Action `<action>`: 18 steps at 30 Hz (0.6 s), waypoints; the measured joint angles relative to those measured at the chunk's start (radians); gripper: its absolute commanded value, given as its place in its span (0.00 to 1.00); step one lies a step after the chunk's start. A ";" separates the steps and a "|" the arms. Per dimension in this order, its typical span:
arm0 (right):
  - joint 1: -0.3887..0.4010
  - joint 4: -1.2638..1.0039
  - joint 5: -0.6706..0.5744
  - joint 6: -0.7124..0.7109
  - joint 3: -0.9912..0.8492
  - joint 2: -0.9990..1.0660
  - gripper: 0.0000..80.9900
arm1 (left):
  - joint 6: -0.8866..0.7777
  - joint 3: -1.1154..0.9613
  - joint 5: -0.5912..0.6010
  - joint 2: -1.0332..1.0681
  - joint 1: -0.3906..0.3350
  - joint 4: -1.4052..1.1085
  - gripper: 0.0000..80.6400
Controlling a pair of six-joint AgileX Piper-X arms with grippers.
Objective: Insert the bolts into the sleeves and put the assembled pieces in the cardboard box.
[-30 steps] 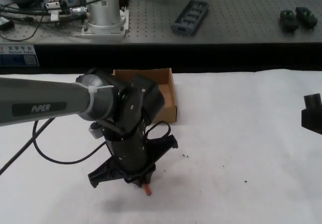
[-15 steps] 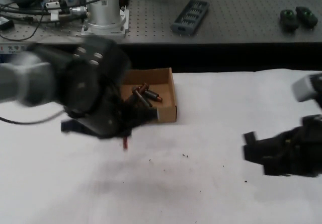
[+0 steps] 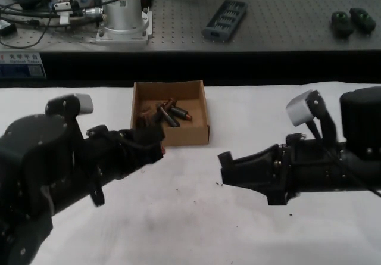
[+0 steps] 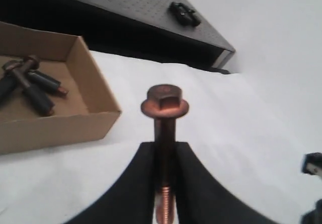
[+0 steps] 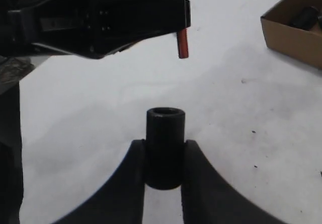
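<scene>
1. We see the bolt [image 4: 163, 128] pinched by its shank in the left gripper [image 4: 164, 151]. Its long axis crosses the fingers, head out one side, tip out the other.
2. The right gripper [image 5: 165, 151] clasps the sleeve [image 5: 165, 131], its open end facing that tip, the two apart.
3. Beyond them, the cardboard box [image 3: 196, 135] holds assembled pieces [image 3: 169, 113] on the white cloth [image 3: 256, 116].

High view: behind both arms, set back, facing forward and down over the cloth [image 3: 268, 116].
Left wrist view: close behind the left gripper [image 4: 165, 146] and its bolt [image 4: 164, 105], facing past the box [image 4: 55, 128].
Right wrist view: close behind the right gripper [image 5: 165, 151] and its sleeve [image 5: 165, 133], facing the left gripper.
All three share the box.
</scene>
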 measured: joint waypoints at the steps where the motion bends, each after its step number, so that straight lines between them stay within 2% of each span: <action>1: 0.000 -0.030 -0.021 0.000 0.000 0.025 0.05 | 0.000 0.004 0.061 0.032 0.007 -0.043 0.01; 5: 0.000 -0.109 -0.076 0.000 0.000 0.105 0.05 | -0.005 0.006 0.167 0.050 0.034 -0.230 0.01; 8: 0.021 -0.134 -0.110 -0.003 0.000 0.124 0.05 | -0.021 0.002 0.201 0.050 0.044 -0.278 0.01; 18: 0.100 -0.161 -0.145 -0.004 0.000 0.124 0.05 | -0.036 0.000 0.382 0.050 0.046 -0.305 0.01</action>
